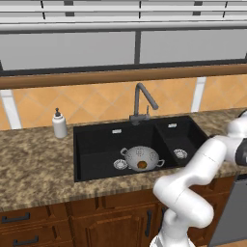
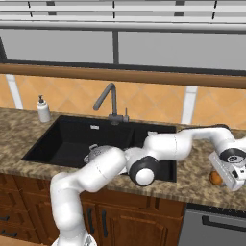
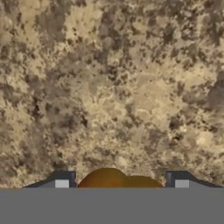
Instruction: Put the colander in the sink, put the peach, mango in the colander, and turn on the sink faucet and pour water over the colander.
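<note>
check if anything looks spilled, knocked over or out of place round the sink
Nothing stands out. The colander sits upright in the sink with an orange fruit inside, the faucet is dry, and the gripper straddles a second fruit on the counter.

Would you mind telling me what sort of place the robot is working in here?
A rendered kitchen, it seems: a black double-basin sink with a gooseneck faucet is set in a speckled stone counter, with wooden cabinets below and a tiled backsplash behind.
</note>
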